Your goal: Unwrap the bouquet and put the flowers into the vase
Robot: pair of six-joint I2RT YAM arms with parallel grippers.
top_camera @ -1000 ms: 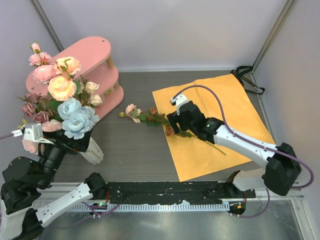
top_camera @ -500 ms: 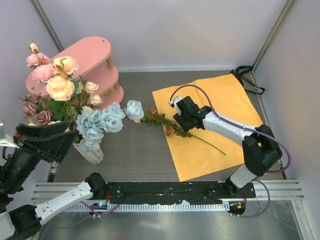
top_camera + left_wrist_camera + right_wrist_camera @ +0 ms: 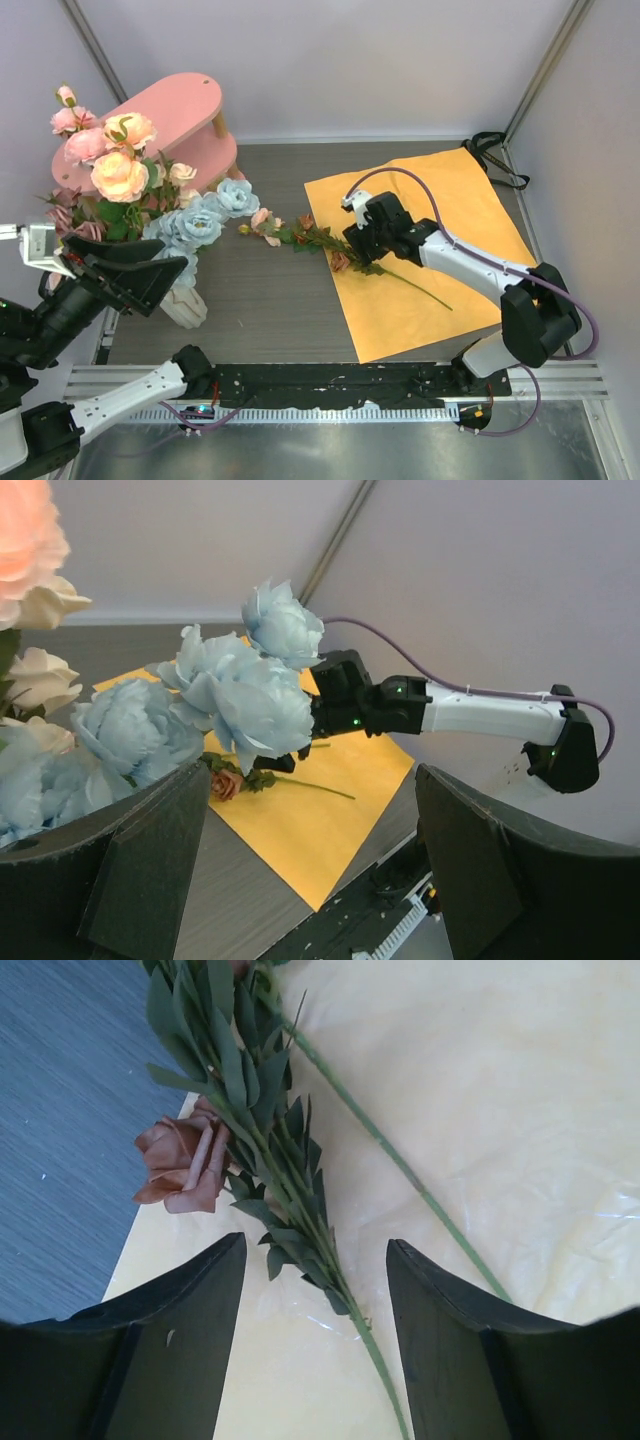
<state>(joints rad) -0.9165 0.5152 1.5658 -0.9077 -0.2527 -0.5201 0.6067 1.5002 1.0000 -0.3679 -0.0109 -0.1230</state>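
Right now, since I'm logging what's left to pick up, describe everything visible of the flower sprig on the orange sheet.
The sprig looks artificial: a thin green stem, narrow dark leaves, a small brownish-red rose, and pink-cream blooms at its tip. It lies flat, with the blooms over the grey table and the stem end on the orange sheet. The right gripper hovers open above it, not gripping.

Sheet point(image 3: 470, 215) bright orange, ribbon point(image 3: 492, 150) black. Flowers point(image 3: 190, 225) pale blue, peach, pink, green leaves; vase point(image 3: 186, 306) cream-white, vertical ribs. Table point(image 3: 270, 300) grey wood grain, shelf point(image 3: 180, 100) pink.
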